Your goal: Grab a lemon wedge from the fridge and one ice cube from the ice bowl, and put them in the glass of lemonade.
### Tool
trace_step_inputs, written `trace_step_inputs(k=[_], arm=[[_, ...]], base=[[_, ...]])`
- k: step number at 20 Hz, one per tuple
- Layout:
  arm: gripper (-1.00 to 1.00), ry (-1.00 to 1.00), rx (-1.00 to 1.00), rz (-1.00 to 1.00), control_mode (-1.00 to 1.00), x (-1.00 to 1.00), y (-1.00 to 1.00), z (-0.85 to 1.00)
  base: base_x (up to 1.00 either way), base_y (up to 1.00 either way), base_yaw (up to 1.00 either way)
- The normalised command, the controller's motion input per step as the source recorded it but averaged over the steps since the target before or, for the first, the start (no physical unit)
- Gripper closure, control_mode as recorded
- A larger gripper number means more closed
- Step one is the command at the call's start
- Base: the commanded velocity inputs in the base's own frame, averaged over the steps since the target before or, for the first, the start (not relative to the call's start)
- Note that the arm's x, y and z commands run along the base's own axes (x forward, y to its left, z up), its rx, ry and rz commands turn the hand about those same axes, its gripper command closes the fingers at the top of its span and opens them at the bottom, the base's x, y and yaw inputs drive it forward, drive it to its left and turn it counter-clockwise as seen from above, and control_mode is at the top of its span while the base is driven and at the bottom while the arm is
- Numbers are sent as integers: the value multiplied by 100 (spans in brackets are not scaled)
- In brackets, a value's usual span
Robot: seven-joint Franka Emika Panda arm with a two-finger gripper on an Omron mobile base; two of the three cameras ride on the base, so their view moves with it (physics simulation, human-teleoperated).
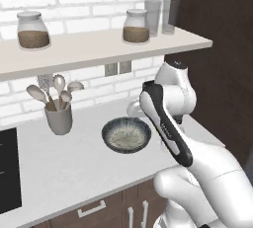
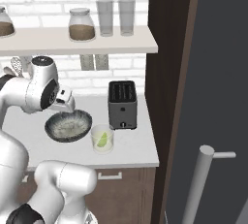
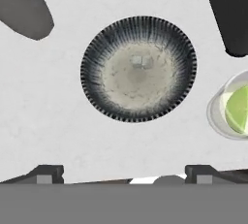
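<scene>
One bowl [image 3: 138,69] is sitting at centre frame in the hand view on the worktop [image 3: 53,116], with two faint ice cubes [image 3: 142,62] blurring together inside. One glass [image 3: 231,105] is being cut off at the right edge, a wedge [image 3: 238,107] lying in it. One toaster [image 2: 122,104] is standing behind. The pincer [image 3: 123,169] is hanging spread, holding nothing. Two jars [image 1: 33,30] and two tall glasses [image 2: 116,17] are standing on the shelf [image 2: 82,41].

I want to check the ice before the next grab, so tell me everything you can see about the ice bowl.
The ice bowl is wide, shallow and round, with a dark grey-blue streaked rim and a pale speckled inside, ceramic by its look. It sits upright on the white counter, between the utensil holder and the glass of lemonade, touching neither. Two small pale ice cubes lie near its middle. The open gripper hangs above it.
</scene>
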Motion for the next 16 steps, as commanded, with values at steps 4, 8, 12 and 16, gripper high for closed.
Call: trace_step_inputs(k=[4,8,12,16], arm=[[-100,34,-16,0,-100,60,34,-43],[-100,14,-6,0,-100,24,7,-53],[-100,0,-4,0,-100,2,0,-34],[-100,0,-2,0,-100,17,0,-11]], base=[[0,0,0],[0,0,0],[0,0,0],[0,0,0]])
